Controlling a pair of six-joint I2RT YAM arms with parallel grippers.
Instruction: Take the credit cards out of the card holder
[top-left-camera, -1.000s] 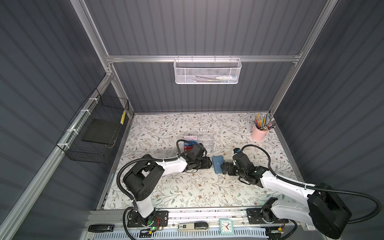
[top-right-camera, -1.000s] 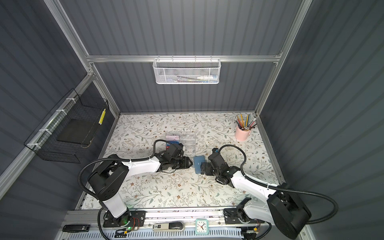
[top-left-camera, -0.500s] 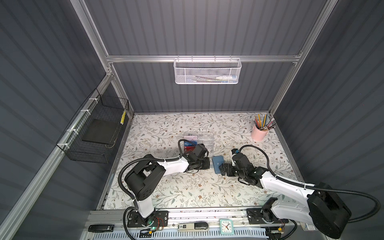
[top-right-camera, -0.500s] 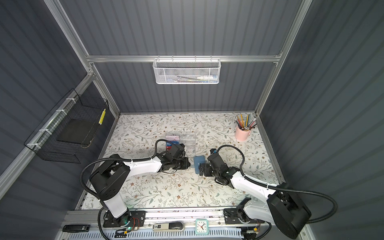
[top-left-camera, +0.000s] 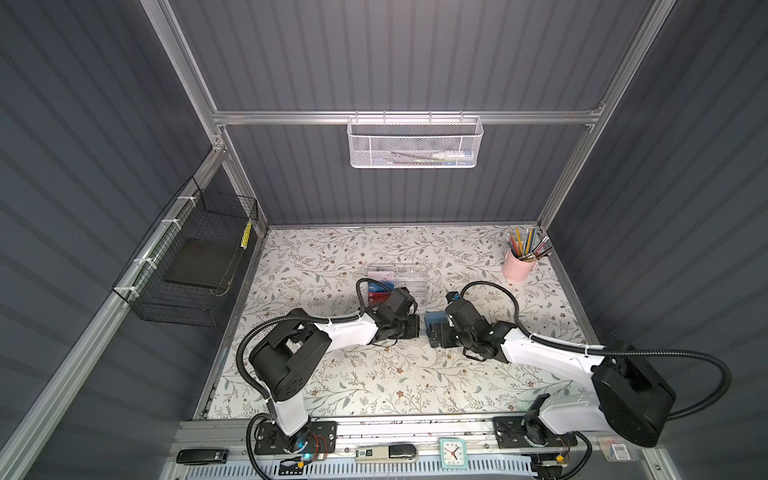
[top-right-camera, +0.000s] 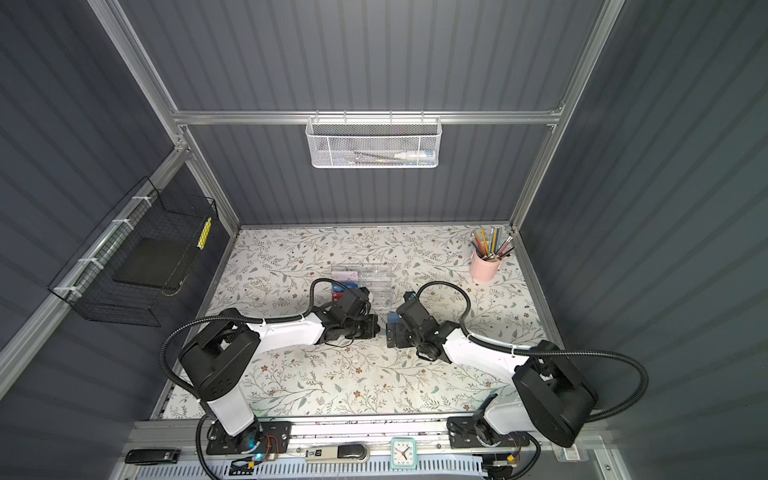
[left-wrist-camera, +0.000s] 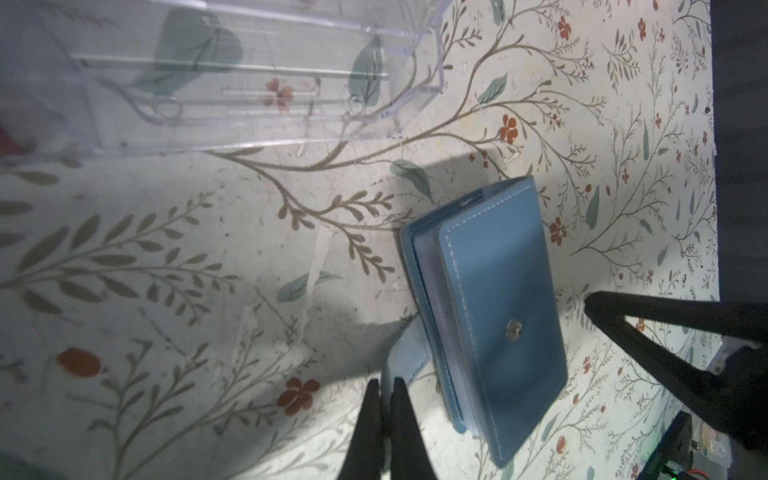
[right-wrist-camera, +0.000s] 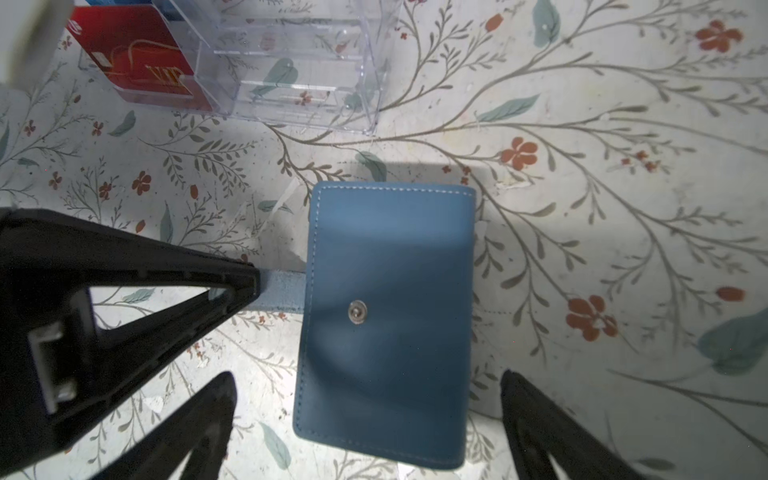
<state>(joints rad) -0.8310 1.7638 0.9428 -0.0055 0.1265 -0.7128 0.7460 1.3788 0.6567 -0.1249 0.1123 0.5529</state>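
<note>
The slate-blue card holder (right-wrist-camera: 390, 316) lies folded shut on the floral table, mid-table in both top views (top-left-camera: 432, 321) (top-right-camera: 390, 321). Its snap strap (left-wrist-camera: 405, 353) hangs loose, off the round stud (right-wrist-camera: 357, 311). My left gripper (left-wrist-camera: 384, 380) is shut on the end of that strap; one of its fingers (right-wrist-camera: 232, 282) shows in the right wrist view. My right gripper (right-wrist-camera: 368, 374) is open, its fingertips standing either side of the holder's end. Clear sleeve edges (left-wrist-camera: 428, 266) show under the cover. The cover hides any credit cards in the holder.
A clear acrylic box (top-left-camera: 401, 280) stands just behind the holder, with a red VIP card (right-wrist-camera: 141, 58) and a blue card (top-left-camera: 380, 286) in it. A pink pencil cup (top-left-camera: 517, 266) is at the back right. A black wire basket (top-left-camera: 195, 266) hangs on the left wall.
My left gripper has shut on the holder's strap. My right gripper has slid a little left, over the holder, and stayed open.
</note>
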